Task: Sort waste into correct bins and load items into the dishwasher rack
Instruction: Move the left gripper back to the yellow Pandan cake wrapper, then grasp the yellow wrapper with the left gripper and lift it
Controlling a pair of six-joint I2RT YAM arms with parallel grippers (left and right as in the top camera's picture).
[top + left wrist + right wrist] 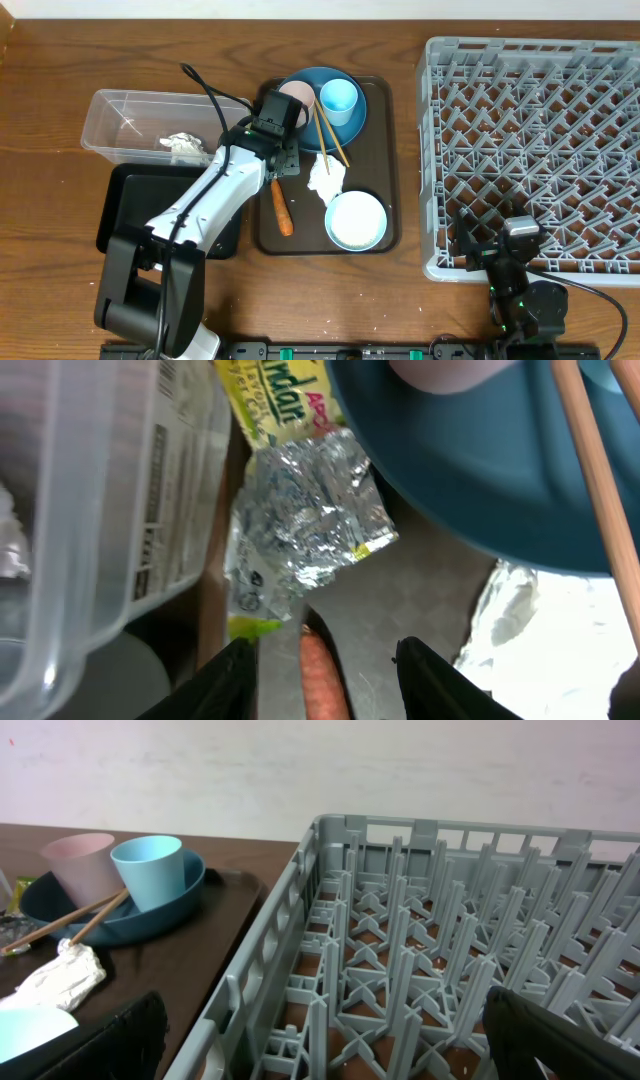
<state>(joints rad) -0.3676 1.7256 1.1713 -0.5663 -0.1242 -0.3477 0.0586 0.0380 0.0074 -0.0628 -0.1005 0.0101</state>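
My left gripper (281, 163) hangs low over the brown serving tray (385, 170), open. The orange carrot (320, 680) lies on the tray below its fingers (236, 678). Just ahead lies the yellow-green wrapper (300, 510), silver side up, beside the clear bin's wall (90, 540). The carrot (282, 210) runs toward the tray's near edge. Crumpled foil (325, 178) lies next to a white bowl (355, 220). The blue plate (350, 125) holds a pinkish cup (295, 96), a light blue cup (338, 97) and chopsticks (330, 138). My right gripper (325, 1010) stands open over the dishwasher rack (540, 150), at its near left wall.
The clear bin (125, 115) at the left holds crumpled white paper (183, 146). The black bin (122, 200) lies in front of it, partly under my left arm. The rack's wall (260, 970) stands close to the serving tray's right edge.
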